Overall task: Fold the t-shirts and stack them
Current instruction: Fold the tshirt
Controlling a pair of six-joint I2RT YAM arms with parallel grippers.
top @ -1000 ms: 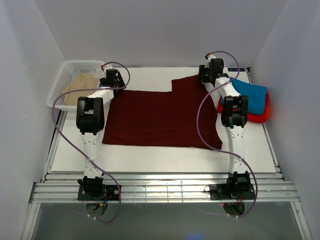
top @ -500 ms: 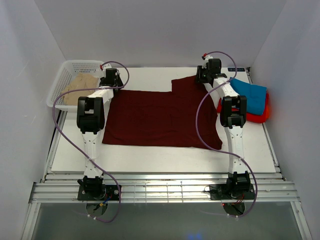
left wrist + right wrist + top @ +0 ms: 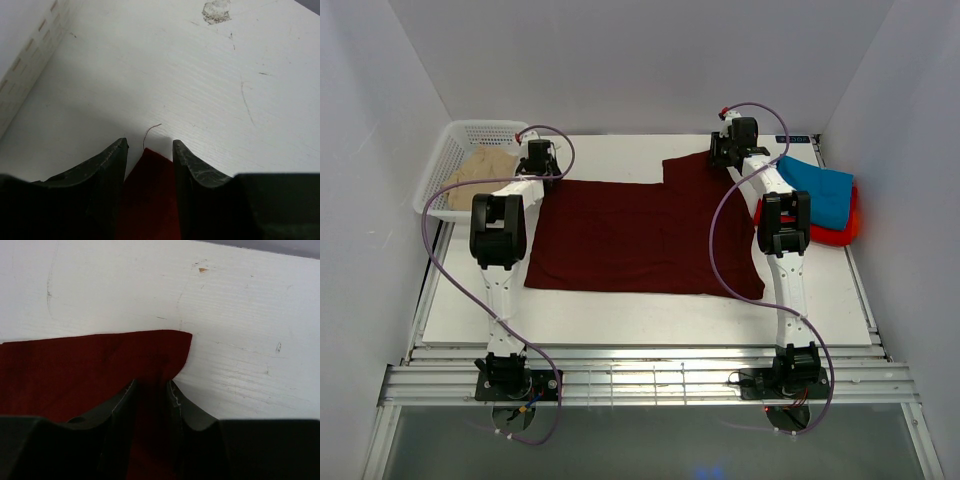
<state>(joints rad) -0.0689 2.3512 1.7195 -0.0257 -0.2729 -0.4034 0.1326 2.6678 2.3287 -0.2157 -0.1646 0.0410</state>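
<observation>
The dark maroon t-shirt (image 3: 640, 235) lies spread flat on the white table (image 3: 650, 315). My left gripper (image 3: 538, 162) is at its far left corner. In the left wrist view that corner (image 3: 150, 190) sits between the left gripper's (image 3: 150, 145) parted jaws, with a sliver of table showing beside the left finger (image 3: 107, 165). My right gripper (image 3: 725, 152) is at the far right corner. In the right wrist view its jaws (image 3: 151, 382) pinch the puckered cloth (image 3: 75, 370). A teal-blue t-shirt (image 3: 820, 190) lies folded on a red-orange one (image 3: 840, 234) at the right. A beige t-shirt (image 3: 480, 172) is in the basket.
The white mesh basket (image 3: 485, 124) stands at the far left corner of the table, close beside the left gripper. White walls enclose the table on three sides. A loose thread (image 3: 151, 131) sticks out from the shirt's left corner.
Both grippers have narrowed over the shirt's far corners. Both wrists have shifted slightly to the left. The shirt lies where it was.
</observation>
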